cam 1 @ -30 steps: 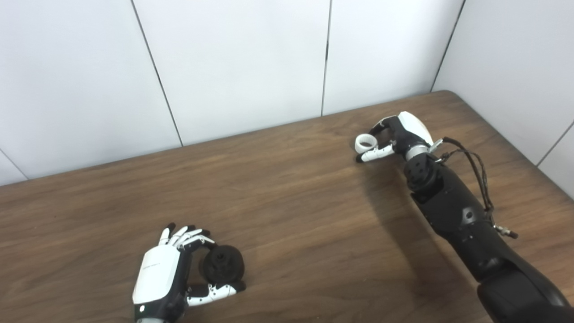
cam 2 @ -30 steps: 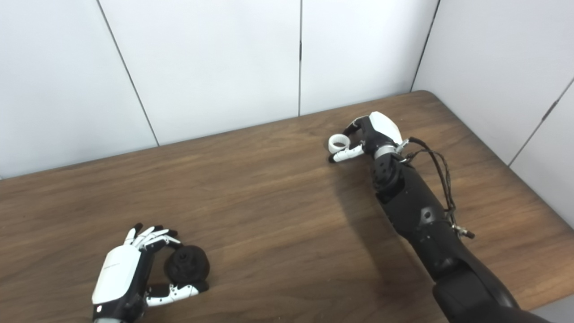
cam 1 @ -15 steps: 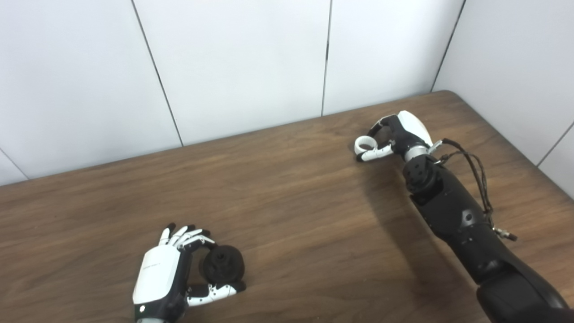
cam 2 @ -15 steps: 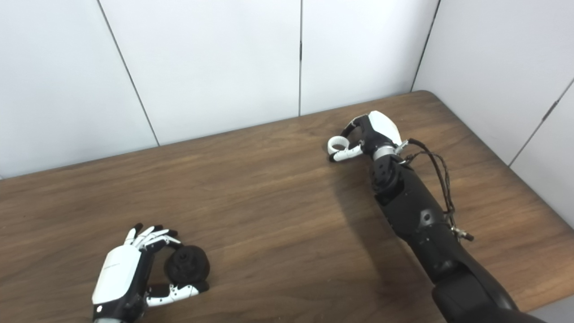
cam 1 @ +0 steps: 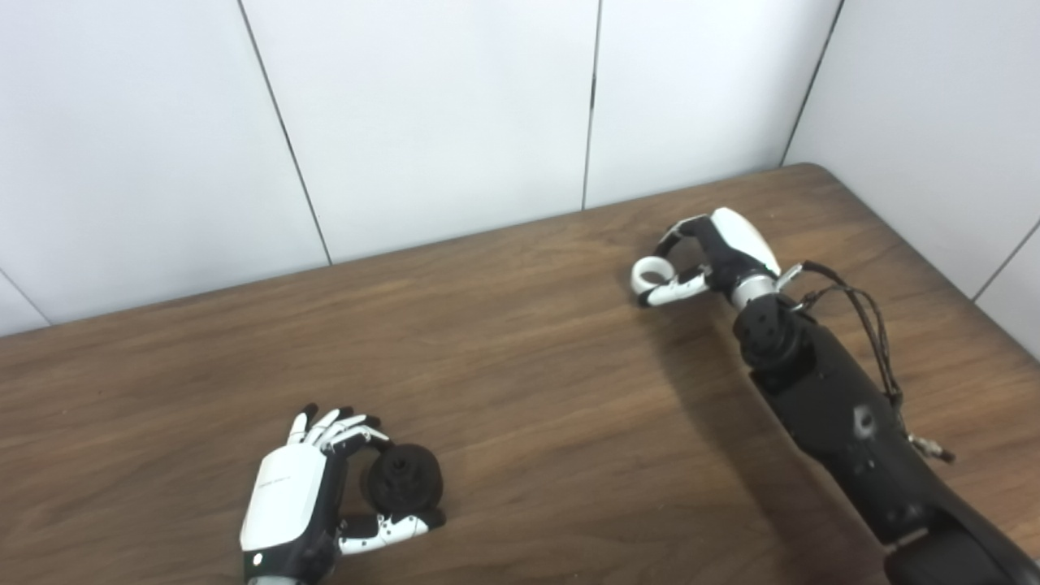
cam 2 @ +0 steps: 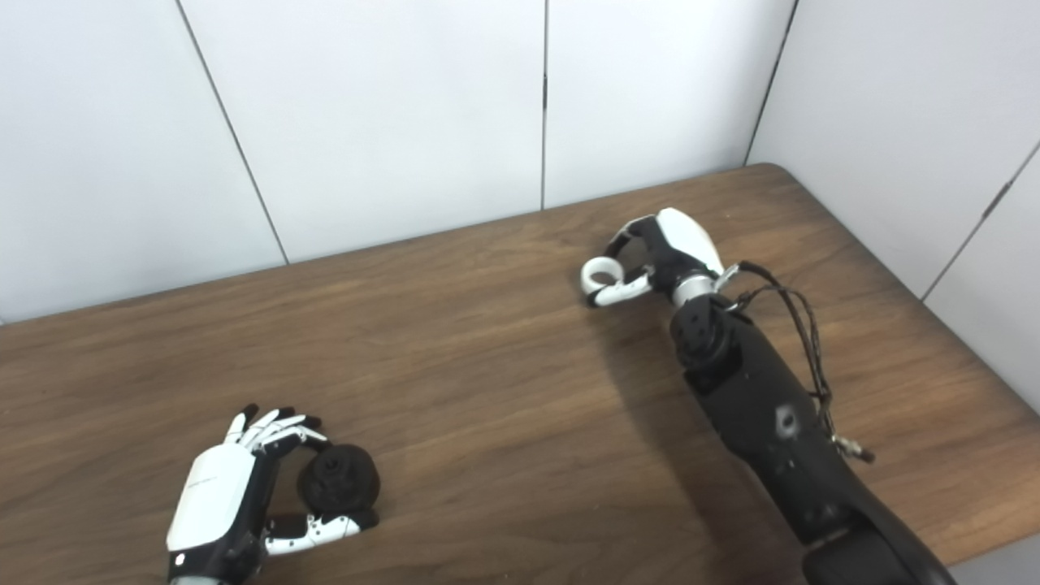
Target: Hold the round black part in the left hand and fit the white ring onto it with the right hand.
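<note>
The round black part [cam 1: 403,478] rests low on the wooden table [cam 1: 520,382] at the near left, inside my left hand [cam 1: 305,496], whose fingers and thumb close around it. The white ring [cam 1: 648,273] is at the far right, pinched between the thumb and fingers of my right hand [cam 1: 715,253]. The ring appears held just above the tabletop. The two hands are far apart across the table.
White wall panels [cam 1: 455,114] stand behind the table's far edge and along its right side. A black cable [cam 1: 861,317] loops along my right forearm. The table's far right corner [cam 1: 800,169] lies just beyond the right hand.
My right hand has moved a little left and toward me with the white ring, and its forearm has shifted. The left hand and the black part have not moved.
</note>
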`<state>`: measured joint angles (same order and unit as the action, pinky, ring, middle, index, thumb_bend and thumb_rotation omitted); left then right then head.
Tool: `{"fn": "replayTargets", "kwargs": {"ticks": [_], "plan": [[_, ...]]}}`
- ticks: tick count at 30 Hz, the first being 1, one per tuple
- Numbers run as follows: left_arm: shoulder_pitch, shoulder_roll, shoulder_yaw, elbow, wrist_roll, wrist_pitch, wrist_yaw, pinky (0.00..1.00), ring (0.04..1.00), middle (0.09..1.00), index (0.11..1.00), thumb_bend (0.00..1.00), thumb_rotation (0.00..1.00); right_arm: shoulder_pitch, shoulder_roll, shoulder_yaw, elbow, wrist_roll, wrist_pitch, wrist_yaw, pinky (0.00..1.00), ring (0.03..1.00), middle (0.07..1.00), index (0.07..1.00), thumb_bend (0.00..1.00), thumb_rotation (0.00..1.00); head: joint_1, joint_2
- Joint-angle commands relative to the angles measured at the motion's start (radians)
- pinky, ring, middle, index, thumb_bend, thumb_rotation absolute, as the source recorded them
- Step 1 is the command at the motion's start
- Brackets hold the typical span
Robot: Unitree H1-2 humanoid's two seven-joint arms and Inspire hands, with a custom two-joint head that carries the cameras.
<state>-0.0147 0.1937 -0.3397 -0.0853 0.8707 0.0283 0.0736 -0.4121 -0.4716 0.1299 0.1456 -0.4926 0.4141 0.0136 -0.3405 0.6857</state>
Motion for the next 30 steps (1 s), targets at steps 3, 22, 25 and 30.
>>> {"fn": "replayTargets", "kwargs": {"ticks": [3,22,25,30], "plan": [[0.012,0.009,-0.005,0.001,0.019,0.016,-0.013,1.00,0.887,0.777,0.484,0.52,0.05,-0.018,-0.009,0.025,-0.150,-0.035,0.013,0.050,0.93,0.927,0.819,0.485,0.52,0.13,0.012,0.002],[0.018,-0.043,-0.049,0.017,0.075,0.042,0.019,1.00,0.889,0.777,0.483,0.52,0.05,0.086,0.189,0.151,-0.517,-0.212,0.055,0.394,0.95,0.958,0.844,0.484,0.52,0.14,0.141,0.012],[0.019,-0.051,-0.062,0.022,0.086,0.051,0.026,1.00,0.888,0.779,0.483,0.52,0.05,0.098,0.203,0.169,-0.531,-0.216,0.053,0.414,0.99,0.966,0.853,0.484,0.52,0.14,0.169,0.014],[0.021,-0.070,-0.080,0.031,0.111,0.069,0.030,1.00,0.892,0.784,0.484,0.52,0.06,0.109,0.209,0.199,-0.537,-0.213,0.023,0.414,1.00,0.962,0.851,0.484,0.52,0.13,0.244,0.016]]}}
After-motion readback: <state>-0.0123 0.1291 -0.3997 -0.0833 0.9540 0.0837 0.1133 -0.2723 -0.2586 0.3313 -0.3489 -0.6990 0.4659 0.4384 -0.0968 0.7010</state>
